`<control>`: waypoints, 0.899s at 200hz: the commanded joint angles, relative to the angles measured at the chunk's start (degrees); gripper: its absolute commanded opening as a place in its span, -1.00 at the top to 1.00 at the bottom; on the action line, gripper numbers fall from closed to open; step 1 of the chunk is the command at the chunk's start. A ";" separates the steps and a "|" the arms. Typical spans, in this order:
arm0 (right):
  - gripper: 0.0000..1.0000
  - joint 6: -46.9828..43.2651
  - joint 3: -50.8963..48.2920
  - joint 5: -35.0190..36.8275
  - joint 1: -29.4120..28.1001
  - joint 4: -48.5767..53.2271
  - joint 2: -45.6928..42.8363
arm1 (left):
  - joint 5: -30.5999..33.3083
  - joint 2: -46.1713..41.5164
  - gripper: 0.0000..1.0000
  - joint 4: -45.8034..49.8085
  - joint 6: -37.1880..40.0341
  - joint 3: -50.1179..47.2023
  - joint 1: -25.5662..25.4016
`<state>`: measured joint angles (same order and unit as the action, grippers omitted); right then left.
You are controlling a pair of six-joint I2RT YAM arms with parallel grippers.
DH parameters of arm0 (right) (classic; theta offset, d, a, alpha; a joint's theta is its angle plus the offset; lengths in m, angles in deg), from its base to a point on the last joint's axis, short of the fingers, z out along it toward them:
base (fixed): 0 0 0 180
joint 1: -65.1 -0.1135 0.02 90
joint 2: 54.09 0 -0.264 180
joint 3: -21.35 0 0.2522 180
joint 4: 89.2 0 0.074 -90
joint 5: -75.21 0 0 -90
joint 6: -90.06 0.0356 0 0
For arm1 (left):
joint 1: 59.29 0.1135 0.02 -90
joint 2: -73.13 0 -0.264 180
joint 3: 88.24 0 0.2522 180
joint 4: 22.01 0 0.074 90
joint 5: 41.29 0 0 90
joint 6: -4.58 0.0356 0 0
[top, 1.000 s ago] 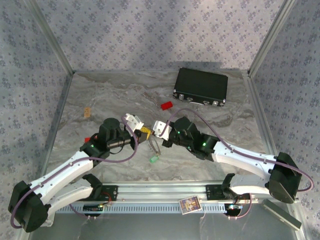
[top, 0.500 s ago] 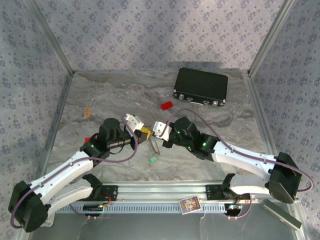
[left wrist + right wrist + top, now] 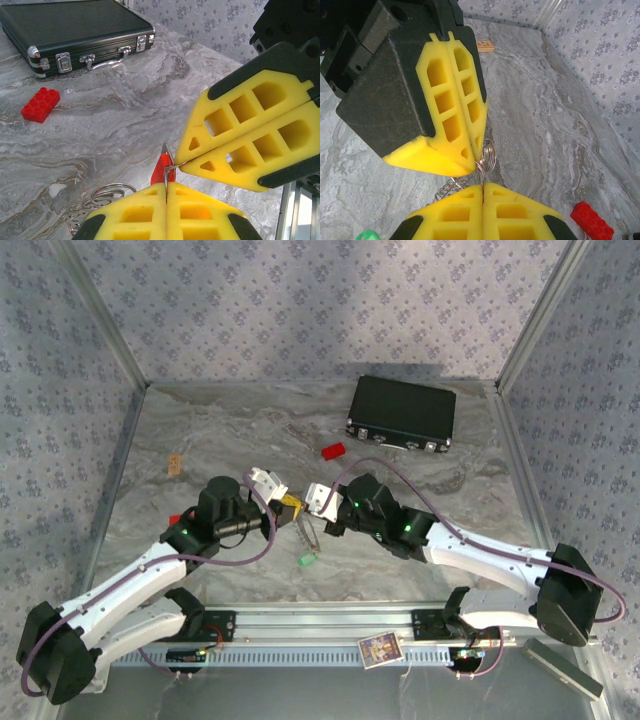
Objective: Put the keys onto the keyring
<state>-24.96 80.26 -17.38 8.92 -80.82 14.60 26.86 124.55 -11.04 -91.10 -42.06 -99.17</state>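
Left gripper (image 3: 166, 187), right gripper (image 3: 183, 163): jaws of both pinching keyring (image 3: 488, 156). Step: threading red key (image 3: 162, 173), seemingly. Next: slide it along the wire.

Clamped keyring (image 3: 111, 190), red block (image 3: 40, 105) — black case (image 3: 75, 30)

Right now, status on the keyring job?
Both shut: left jaws and right jaws pinch the keyring, red key at the pinch. On the keyring, green key. Nothing blocking.
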 commanded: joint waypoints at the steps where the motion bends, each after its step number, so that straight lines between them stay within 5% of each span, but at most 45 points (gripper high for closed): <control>1: 1.00 0.49 1.58 -3.53 -0.45 0.95 0.40 | -1.07 -0.79 1.00 -3.29 -0.40 0.27 -0.38; 113: 1.00 -0.30 1.55 -5.00 -0.55 5.21 0.31 | -0.74 -0.97 1.00 -3.80 -0.33 0.49 -0.38; 132: 0.58 -0.84 1.34 -5.65 -0.49 6.66 -0.62 | -1.17 -0.84 1.00 -4.35 0.12 0.30 -0.37; 180: 0.16 1.43 0.37 -11.80 3.94 12.91 -5.05 | -4.62 -0.97 1.00 -8.82 4.71 -1.22 -0.39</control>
<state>-25.09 80.48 -24.38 10.18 -72.65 12.78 25.55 124.55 -13.86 -89.83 -42.76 -99.48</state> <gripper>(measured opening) 0.403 0.046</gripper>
